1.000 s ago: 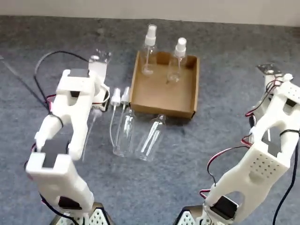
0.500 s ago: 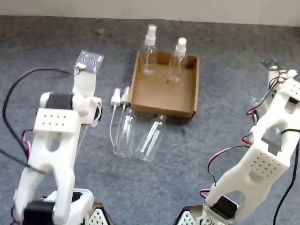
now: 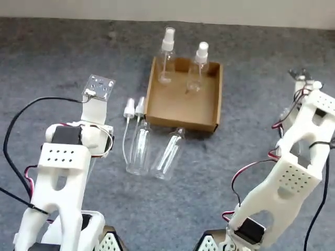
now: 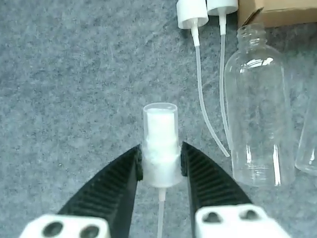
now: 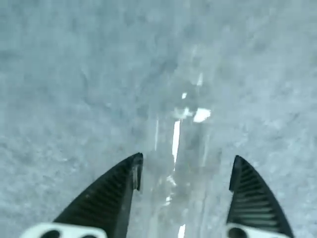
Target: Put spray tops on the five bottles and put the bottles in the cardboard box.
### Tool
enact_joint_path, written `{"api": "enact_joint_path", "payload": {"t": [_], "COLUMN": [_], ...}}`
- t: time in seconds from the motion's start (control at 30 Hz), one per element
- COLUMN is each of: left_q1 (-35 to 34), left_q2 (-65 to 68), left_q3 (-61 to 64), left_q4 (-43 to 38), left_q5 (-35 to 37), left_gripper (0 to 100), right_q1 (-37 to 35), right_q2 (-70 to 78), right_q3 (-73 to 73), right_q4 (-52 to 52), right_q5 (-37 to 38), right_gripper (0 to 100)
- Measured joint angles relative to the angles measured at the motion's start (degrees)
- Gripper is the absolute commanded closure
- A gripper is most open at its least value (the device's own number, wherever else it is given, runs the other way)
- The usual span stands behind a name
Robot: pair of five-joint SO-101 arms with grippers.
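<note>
Left jaws clamped on a spray top (image 4: 161,148); right jaws spread around a clear bottle (image 5: 181,144).
The spray top is white with a see-through cap, pinched at its collar, its thin tube running back between the left jaws above the grey bench (image 4: 74,74). Just ahead of those jaws lie two loose spray tops (image 4: 192,15) and an uncapped bottle (image 4: 256,104). The clear bottle sits between the right jaws. Two capped bottles (image 3: 166,57) stand in the cardboard box (image 3: 180,121).

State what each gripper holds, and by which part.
Left gripper clamps a spray top by its collar. Right gripper holds nothing; it is open over a clear bottle.
</note>
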State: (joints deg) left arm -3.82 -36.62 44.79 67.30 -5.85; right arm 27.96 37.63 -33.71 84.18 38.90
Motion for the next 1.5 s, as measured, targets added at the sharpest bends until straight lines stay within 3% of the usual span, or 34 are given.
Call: {"api": "enact_joint_path", "payload": {"t": [0.3,0.5,0.77,1.1,1.3,1.5], "left_q1": [0.0,0.0,0.0,0.0,0.0,0.0], "left_q2": [0.0,0.0,0.0,0.0,-0.4,-0.4], "left_q3": [0.2,0.2,0.2,0.2,-0.6,-6.6], "left_q4": [-0.4,-0.4,-0.5,-0.5,-0.4,3.9], "left_q5": [0.0,0.0,0.0,0.0,0.0,0.0], "left_gripper": [100,100,100,100,100,100], "right_q1": [-3.0,-2.8,-1.8,-2.6,-9.6,-22.1], "right_q2": [4.3,8.7,9.5,-0.4,-14.2,-30.5], "right_q3": [-5.5,-5.5,-5.5,-5.5,-4.0,13.1], "right_q4": [0.0,0.8,1.5,8.7,11.5,8.4], "right_q5": [-2.9,0.6,-0.9,-4.5,-9.7,-14.1], "right_gripper": [76.6,77.8,98.5,99.6,99.5,99.5]}}
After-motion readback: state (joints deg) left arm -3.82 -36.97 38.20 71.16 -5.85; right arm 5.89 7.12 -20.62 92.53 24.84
